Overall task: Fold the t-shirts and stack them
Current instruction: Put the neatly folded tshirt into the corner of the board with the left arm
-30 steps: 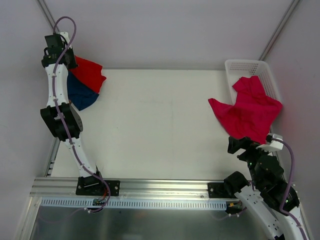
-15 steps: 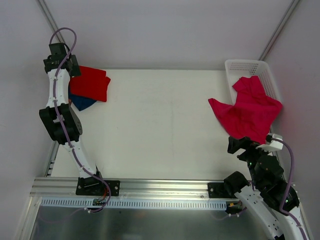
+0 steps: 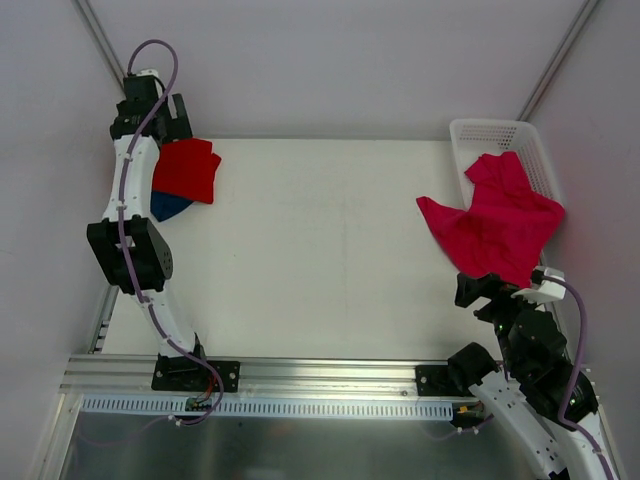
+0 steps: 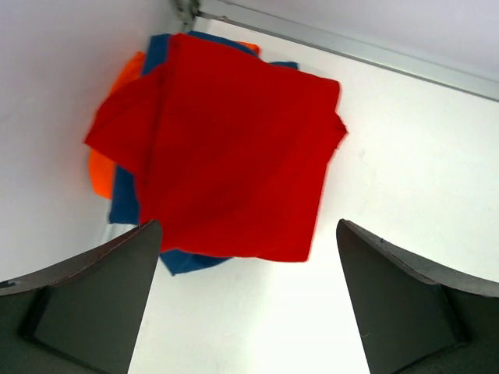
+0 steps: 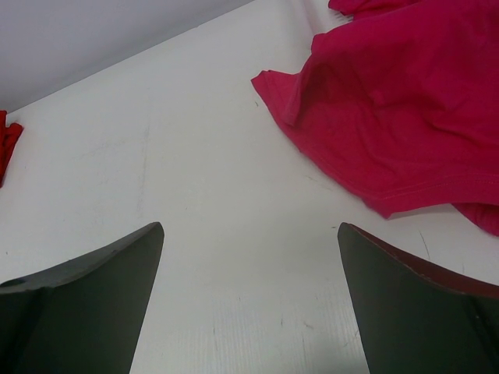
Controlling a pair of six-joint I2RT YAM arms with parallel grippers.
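A folded bright red t-shirt [image 3: 188, 170] [image 4: 234, 156] lies on top of a stack at the table's far left corner. Under it a navy blue t-shirt [image 3: 170, 207] [image 4: 184, 262] pokes out, and an orange t-shirt [image 4: 101, 175] shows at the wall side. My left gripper [image 3: 168, 115] [image 4: 248, 226] hangs above the stack's edge, open and holding nothing. A crumpled magenta-pink t-shirt [image 3: 495, 225] [image 5: 405, 101] spills from the white basket [image 3: 480, 126] onto the table. My right gripper [image 3: 478, 290] [image 5: 249, 226] stands open just short of it, above bare table.
The white table [image 3: 320, 230] runs between the stack and the basket. Walls close in at the back and left, right beside the stack. Both arm bases sit on the metal rail [image 3: 320, 372] at the near edge.
The left gripper has opened and let go of the red t-shirt, which now lies flat on the blue one. That gripper drew back and to the right. The right arm has not moved.
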